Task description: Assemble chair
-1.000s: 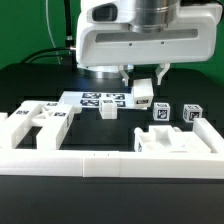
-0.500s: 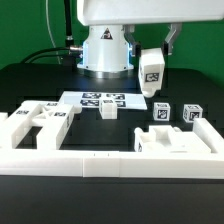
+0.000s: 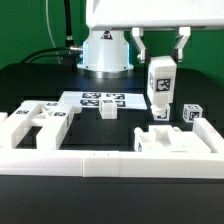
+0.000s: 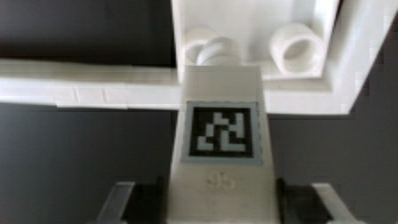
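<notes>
1. While it hangs upright over the black table (image 3: 30, 80), the tagged white chair post (image 3: 161, 85) is clamped between the fingers of the gripper (image 3: 160, 62).
2. Beneath it in the exterior view sits a small tagged block (image 3: 160, 113), near a slotted panel (image 3: 175, 143).
3. A second slotted panel (image 3: 35, 125) lies toward that view's left.

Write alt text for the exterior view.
The gripper holds a tagged white square post upright above the table, toward the exterior view's right. Below lie white slotted panels, a small tagged post, the marker board and a long border rail.
</notes>
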Motion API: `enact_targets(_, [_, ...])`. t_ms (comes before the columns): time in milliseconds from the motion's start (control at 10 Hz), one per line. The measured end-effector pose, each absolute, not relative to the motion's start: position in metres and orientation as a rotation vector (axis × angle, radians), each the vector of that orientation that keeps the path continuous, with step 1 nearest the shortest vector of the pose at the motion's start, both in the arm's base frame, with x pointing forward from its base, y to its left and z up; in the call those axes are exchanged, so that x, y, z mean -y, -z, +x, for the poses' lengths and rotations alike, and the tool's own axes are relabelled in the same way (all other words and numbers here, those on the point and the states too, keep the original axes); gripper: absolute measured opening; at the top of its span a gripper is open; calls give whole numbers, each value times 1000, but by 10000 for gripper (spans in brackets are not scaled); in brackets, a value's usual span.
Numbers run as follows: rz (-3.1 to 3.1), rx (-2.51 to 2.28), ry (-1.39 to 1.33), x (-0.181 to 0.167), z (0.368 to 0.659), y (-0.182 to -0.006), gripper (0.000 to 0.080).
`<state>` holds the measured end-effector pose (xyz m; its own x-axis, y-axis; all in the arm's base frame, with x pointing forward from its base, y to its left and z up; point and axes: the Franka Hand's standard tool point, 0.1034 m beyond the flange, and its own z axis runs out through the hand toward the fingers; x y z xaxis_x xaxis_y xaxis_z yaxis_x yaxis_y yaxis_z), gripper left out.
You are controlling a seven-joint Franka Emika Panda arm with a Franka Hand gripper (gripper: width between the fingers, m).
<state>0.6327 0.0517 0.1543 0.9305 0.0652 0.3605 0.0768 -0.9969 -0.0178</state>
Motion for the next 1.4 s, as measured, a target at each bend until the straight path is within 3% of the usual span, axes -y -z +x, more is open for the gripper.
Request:
enact_targets(100, [-3011, 136, 777, -64, 639, -154, 284])
enact_targets(200, [-2982, 145, 887, -69, 637, -144, 284])
enact_targets(400, [-2951, 151, 1019, -65, 638, -142, 284])
enact_targets(1100, [-2968, 262, 945, -89, 628, -128, 284])
enact_targets(1400, [-3013, 272, 708, -98, 624, -121, 284])
